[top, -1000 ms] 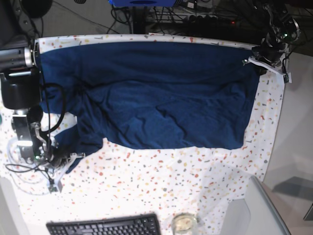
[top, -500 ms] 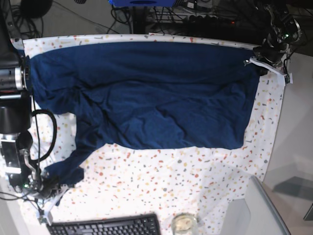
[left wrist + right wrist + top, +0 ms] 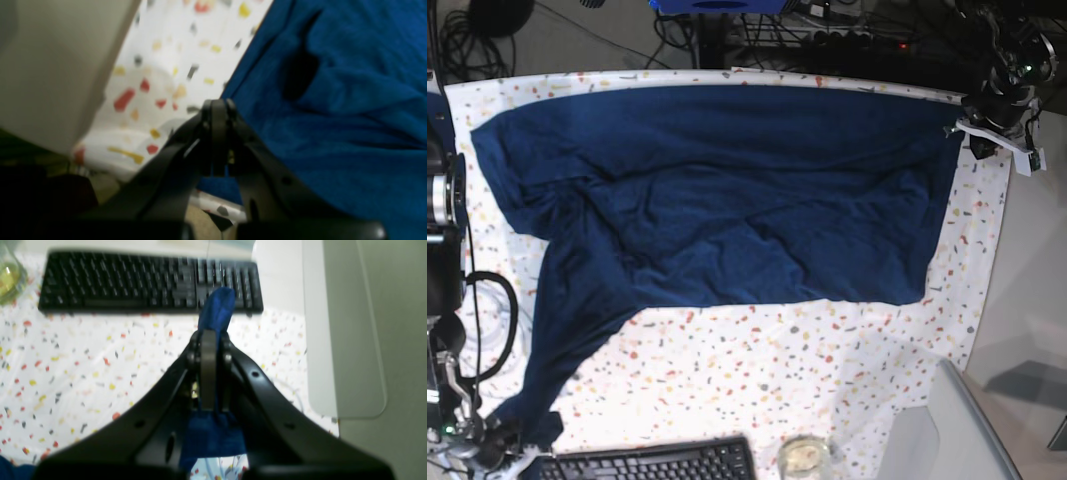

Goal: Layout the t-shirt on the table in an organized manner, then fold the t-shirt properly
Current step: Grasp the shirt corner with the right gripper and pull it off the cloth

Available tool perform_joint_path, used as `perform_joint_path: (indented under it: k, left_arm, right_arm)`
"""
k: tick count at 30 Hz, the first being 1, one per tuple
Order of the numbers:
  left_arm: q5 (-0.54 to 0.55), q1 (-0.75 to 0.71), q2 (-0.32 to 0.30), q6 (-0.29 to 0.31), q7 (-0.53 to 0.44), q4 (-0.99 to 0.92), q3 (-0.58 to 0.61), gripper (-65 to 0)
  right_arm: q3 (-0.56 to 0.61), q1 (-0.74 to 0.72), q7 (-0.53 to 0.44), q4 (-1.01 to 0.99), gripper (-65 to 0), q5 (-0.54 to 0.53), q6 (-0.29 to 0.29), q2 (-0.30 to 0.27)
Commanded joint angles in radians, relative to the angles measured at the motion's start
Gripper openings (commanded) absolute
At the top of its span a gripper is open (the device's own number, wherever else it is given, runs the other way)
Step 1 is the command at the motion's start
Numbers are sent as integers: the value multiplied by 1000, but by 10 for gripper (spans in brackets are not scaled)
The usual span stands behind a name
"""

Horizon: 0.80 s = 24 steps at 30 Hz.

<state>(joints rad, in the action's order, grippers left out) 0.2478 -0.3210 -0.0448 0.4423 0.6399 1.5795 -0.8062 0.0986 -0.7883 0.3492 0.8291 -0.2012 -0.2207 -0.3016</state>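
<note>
Speckled white cloth covered the table (image 3: 757, 370), with cables and dark equipment crowding the floor beyond its far edge. At the far corner on the base view's right, the left gripper (image 3: 218, 110) reached in well above the table's edge, its jaws pressed together beside the hem of the t-shirt (image 3: 727, 190); the wrist view was too blurred to tell whether any fabric was caught between them. At the near corner on the opposite side, the right gripper (image 3: 208, 340) was well above the tabletop just beside the black keyboard (image 3: 642, 462), its jaws pinching a tuft of blue fabric that stuck out past the tips. In the base view most of that arm was cut off by the frame edge, and only dark links and a looping cable showed. A glass (image 3: 804, 457) by the keyboard was partly cropped at the bottom.

Dark navy and wrinkled, the t-shirt lay spread across the far half of the table, its body reaching nearly from side to side. One long strip of it stretched diagonally down toward the right gripper, pulled into a narrowing band.
</note>
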Motion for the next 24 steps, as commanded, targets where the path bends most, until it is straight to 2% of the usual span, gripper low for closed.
perform_joint_path:
  k: [1,5,17,24]
  left_arm:
    - [8,-7,-10,-4,-16,34,-6,-650]
    - [8,-30,-8,-4,-15,72,-6,-650]
    - [9,-50,-7,-3,-15,77,-40,-650]
    - [9,-68,-7,-3,-15,78,-40,-650]
  right_arm:
    - [-3,-55,-49,19,-650,-7,2,-24]
    - [43,-84,-98,17,-650,-7,2,-49]
    - [166,-89,-289,-11,-650,-7,2,-51]
    - [172,-95,-424,-98,-650,-7,2,-48]
